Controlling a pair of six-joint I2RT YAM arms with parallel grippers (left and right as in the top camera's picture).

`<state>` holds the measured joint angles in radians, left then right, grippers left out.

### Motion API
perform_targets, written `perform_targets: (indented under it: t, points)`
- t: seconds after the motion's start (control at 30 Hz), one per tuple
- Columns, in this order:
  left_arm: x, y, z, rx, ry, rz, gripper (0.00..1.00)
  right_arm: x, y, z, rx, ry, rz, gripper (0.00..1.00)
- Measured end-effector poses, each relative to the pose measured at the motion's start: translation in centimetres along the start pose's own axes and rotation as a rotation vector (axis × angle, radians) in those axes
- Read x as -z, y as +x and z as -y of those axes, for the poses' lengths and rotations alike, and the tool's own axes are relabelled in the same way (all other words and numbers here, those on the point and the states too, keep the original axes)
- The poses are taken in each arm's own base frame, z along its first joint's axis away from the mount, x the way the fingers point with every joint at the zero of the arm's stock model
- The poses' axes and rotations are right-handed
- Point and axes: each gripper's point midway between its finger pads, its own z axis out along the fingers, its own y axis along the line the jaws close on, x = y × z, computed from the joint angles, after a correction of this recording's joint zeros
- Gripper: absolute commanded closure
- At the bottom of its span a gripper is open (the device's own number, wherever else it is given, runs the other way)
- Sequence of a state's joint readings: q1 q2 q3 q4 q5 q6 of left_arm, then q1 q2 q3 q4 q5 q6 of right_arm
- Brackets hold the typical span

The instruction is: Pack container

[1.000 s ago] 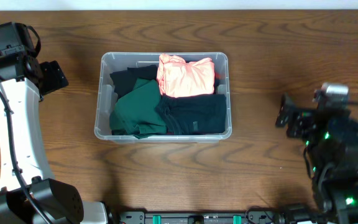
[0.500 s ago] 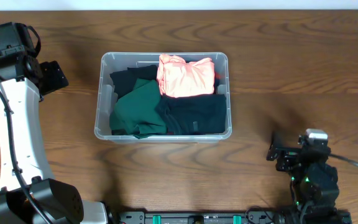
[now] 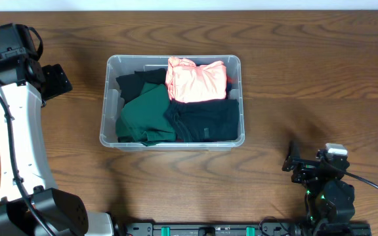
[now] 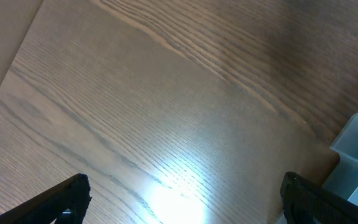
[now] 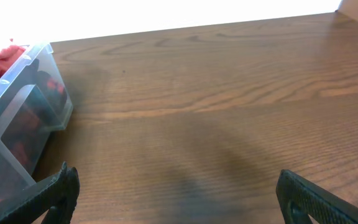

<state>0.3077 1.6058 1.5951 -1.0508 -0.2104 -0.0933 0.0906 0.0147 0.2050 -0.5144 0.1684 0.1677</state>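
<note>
Clear plastic container (image 3: 105,105) stands at the middle of the table (image 3: 307,65), holding a pink garment (image 3: 195,80), a green garment (image 3: 146,113) and a black garment (image 3: 205,121). To its far left the left gripper (image 3: 58,80) hovers, fingers spread, empty. Well apart at near right, the right gripper (image 3: 290,158) is likewise spread and empty.

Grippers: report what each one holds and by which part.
Nothing is held. The left gripper and right gripper both stand open and empty, apart from the container.
</note>
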Motion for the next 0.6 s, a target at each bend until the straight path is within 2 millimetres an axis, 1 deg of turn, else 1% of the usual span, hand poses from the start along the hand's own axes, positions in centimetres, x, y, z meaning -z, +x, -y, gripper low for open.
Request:
perform_targets:
  t: [0.1,0.27,0.6]
  points:
    - [0.0,0.0,0.0,0.0,0.0,0.0,0.02,-0.2,0.4,0.0,0.001,0.001,-0.007,0.01]
    - [0.0,0.0,0.0,0.0,0.0,0.0,0.02,-1.0,2.1,0.2,0.007,0.006,-0.039,0.01]
    - [0.0,0.0,0.0,0.0,0.0,0.0,0.02,-1.0,2.0,0.1,0.005,0.004,-0.029,0.01]
